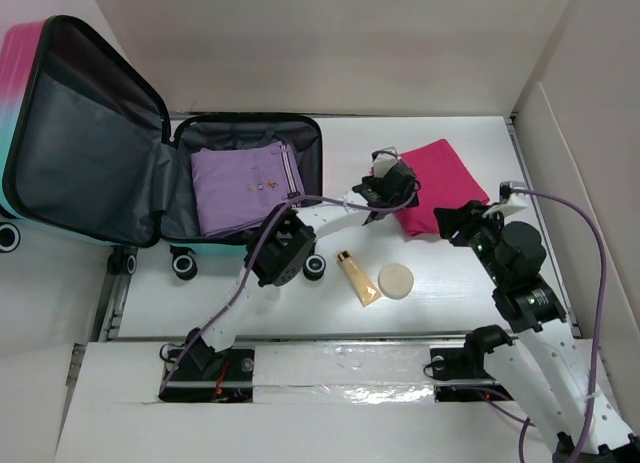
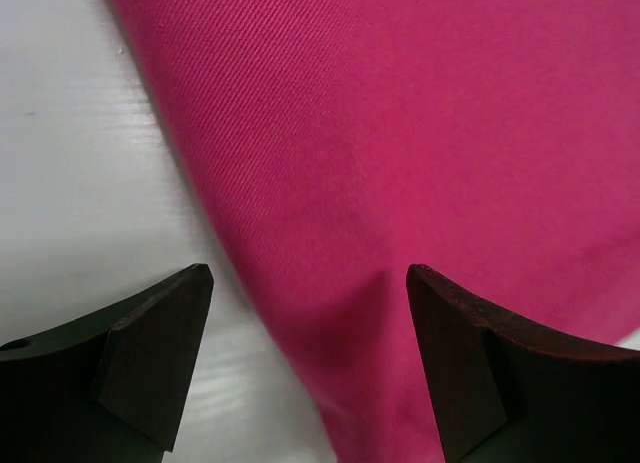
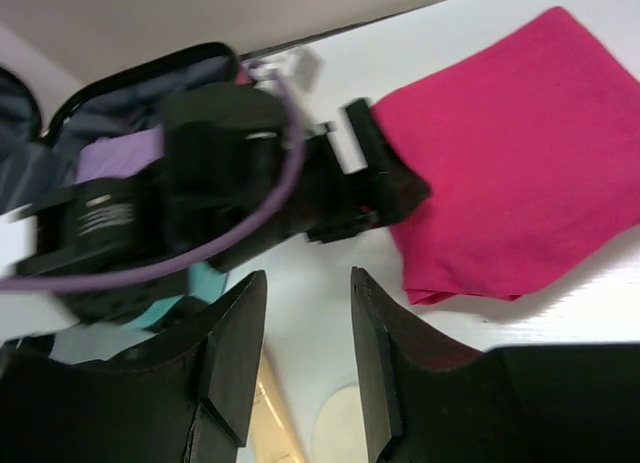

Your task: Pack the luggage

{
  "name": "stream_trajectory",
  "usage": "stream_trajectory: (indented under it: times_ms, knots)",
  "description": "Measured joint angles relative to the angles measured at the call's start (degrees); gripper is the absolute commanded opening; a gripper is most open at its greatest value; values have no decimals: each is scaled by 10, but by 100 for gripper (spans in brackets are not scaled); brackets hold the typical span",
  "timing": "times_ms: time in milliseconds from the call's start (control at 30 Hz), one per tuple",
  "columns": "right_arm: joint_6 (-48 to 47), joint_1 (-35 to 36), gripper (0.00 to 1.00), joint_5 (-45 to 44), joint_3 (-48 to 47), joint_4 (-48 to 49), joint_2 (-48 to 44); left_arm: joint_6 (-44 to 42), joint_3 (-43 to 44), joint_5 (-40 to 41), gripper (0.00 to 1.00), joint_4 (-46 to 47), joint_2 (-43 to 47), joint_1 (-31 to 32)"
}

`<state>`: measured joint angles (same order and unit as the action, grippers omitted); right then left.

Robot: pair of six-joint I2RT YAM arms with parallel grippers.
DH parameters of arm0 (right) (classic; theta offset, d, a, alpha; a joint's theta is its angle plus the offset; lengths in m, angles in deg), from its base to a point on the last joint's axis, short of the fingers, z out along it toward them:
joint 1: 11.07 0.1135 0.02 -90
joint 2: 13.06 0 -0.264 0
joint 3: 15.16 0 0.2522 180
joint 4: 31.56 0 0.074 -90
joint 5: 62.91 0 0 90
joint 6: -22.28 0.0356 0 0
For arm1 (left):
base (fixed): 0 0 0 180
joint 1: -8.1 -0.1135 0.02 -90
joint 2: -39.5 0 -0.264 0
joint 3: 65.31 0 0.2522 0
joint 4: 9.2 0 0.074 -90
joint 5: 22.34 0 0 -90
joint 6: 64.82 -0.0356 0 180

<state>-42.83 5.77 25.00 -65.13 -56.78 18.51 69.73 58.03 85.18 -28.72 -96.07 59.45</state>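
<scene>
The left end effector (image 1: 395, 188) (image 2: 310, 278) is spread open and holds nothing. In its wrist view its left finger (image 2: 150, 353) sits over the white counter (image 1: 300, 303) and its right finger (image 2: 470, 363) over a folded magenta cloth (image 1: 440, 178) (image 2: 400, 113), so the jaws straddle the cloth's left edge. Whether the tips touch the fabric cannot be told.

The right end effector (image 1: 452, 223) (image 3: 305, 283) is held well above the counter, away from the same cloth (image 3: 520, 173), its jaws parted with a gap between them and nothing in it.

Nearer the arm bases, a cream tube with a dark cap (image 1: 358, 277) lies on the counter next to a round cream-coloured disc (image 1: 396, 280).

At the counter's left, the small pink-to-teal hard-shell suitcase (image 1: 90, 153) stands open. Its grey-lined lid is tipped out to the left, and a folded lilac garment (image 1: 240, 188) lies in the lower half, well apart from the magenta cloth.
</scene>
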Motion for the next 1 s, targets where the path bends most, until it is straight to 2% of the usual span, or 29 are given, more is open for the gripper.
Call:
stream_trajectory:
  times_ms: [167,267,367,400,433,633,767,867,1000]
  knots:
    - [0,0,47,67,2,-1,-22,4,100,9,71,-44,-74,0]
    - [0,0,47,91,2,-5,-35,8,111,9,61,-52,-80,0]
    - [0,0,47,109,1,-9,-49,12,111,9,23,-52,-83,0]
    - [0,0,47,115,0,-10,-54,9,111,7,5,-47,-86,-1]
    - [0,0,47,118,-2,-11,-58,8,111,4,0,-39,-87,-2]
    - [-1,0,47,121,-5,-8,-69,-35,105,-51,0,13,-86,-16]
    - [6,0,47,120,20,24,-68,-71,105,-121,0,29,-81,-45]
    - [14,0,47,120,47,47,-55,-102,105,-179,0,20,-61,-82]
    - [16,0,47,120,61,64,-25,-160,93,-221,0,-29,7,-137]
